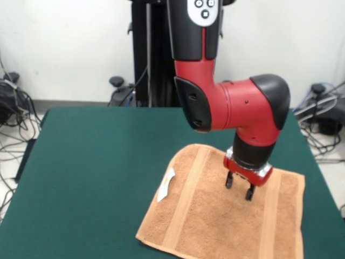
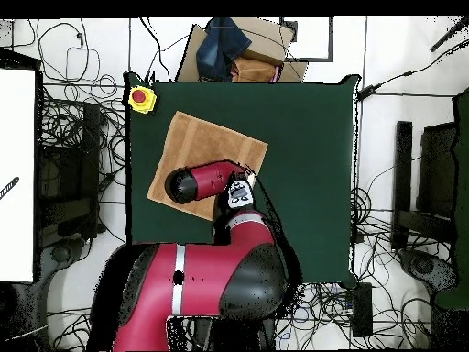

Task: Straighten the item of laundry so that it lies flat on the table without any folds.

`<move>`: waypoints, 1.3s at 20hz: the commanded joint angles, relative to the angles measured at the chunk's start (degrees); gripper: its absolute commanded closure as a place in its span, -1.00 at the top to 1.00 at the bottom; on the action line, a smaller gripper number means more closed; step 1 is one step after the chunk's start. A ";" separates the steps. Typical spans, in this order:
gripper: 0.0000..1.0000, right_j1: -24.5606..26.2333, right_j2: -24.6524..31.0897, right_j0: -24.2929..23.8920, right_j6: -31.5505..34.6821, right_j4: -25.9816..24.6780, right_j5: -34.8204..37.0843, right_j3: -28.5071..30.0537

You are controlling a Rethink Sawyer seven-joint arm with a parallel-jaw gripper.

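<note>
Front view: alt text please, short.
An orange-tan towel lies spread nearly flat on a green table, white tag on its left edge. The red and black arm's gripper hangs open just above the towel's middle.

No words, numbers or brand names can be read anywhere. The towel [image 1: 226, 216] has a small white tag [image 1: 167, 184] on one edge, but any print on it is too small to make out. High on the robot arm [image 1: 226, 102] there is a light panel with round buttons [image 1: 204, 8]; the marks on the buttons are too tiny to tell. In the overhead view a yellow box with a red button [image 2: 140, 98] sits at a corner of the table [image 2: 302, 165], and no writing shows on it.
</note>
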 commanded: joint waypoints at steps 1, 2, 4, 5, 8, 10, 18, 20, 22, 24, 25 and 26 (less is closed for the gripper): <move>1.00 2.69 7.66 -1.58 -7.26 -0.89 1.39 3.59; 1.00 2.80 8.07 -1.82 -7.59 -0.92 1.74 3.44; 1.00 3.15 8.45 -2.04 -7.67 -0.95 2.12 3.06; 1.00 3.36 8.50 -2.10 -7.64 -0.98 2.36 2.74; 1.00 3.53 8.18 -2.23 -6.86 -0.79 2.86 2.63; 1.00 3.19 7.97 -2.33 -6.39 -0.72 3.21 3.37; 1.00 -3.24 5.38 -1.41 -1.66 1.66 8.20 12.14; 1.00 -2.71 4.85 -1.09 -2.03 1.44 8.92 11.96; 1.00 -1.45 5.16 -1.32 -2.67 0.40 6.55 11.74; 1.00 -1.52 4.48 -1.15 -2.79 -0.26 6.50 12.43; 1.00 -1.62 1.85 0.73 -1.58 -1.25 6.59 11.47; 1.00 -1.09 0.93 1.17 -1.80 -1.83 6.99 10.77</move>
